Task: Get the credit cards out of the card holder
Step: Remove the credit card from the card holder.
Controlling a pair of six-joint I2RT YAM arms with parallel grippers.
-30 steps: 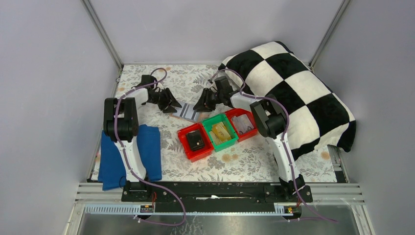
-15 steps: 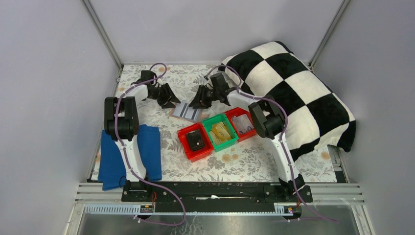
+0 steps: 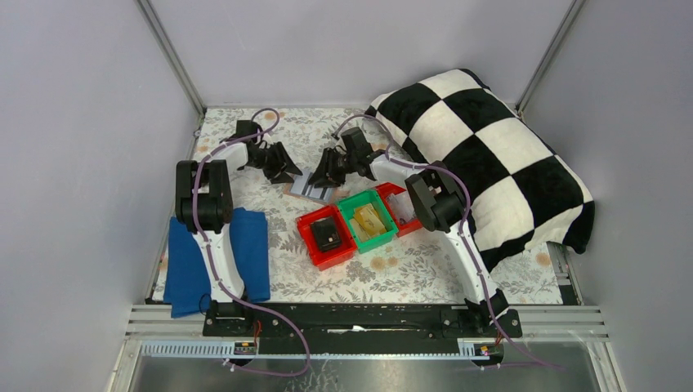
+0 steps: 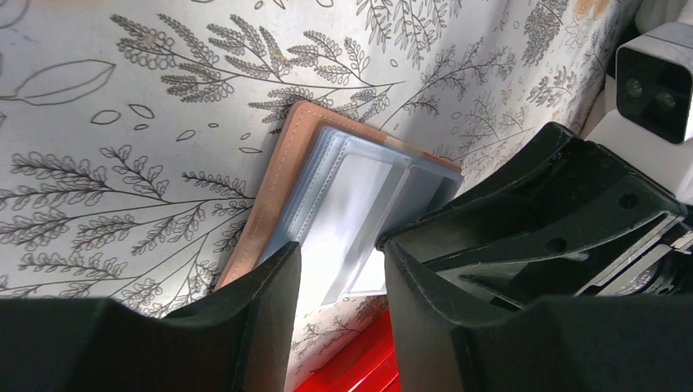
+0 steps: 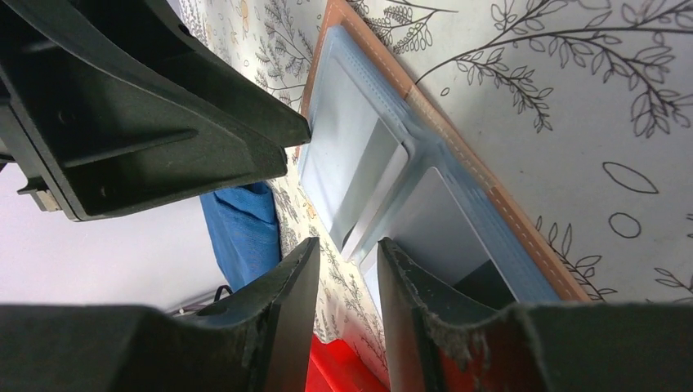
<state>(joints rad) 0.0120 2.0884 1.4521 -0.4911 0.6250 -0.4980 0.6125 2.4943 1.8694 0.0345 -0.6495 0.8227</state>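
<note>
Right gripper [image 5: 347,282] has closed in since a second ago and now hangs over the open card holder [image 5: 490,192], opposite the left gripper [image 4: 339,302]. Left fingers are slightly parted and empty, with the holder's edge beneath. Right fingers are nearly together, credit cards [image 5: 351,139] just ahead of the tips — whether a corner is pinched, cannot tell. Extraction likely imminent.

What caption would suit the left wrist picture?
Left gripper, open, poised over the opened pink card holder on a leaf-patterned tablecloth.
</note>
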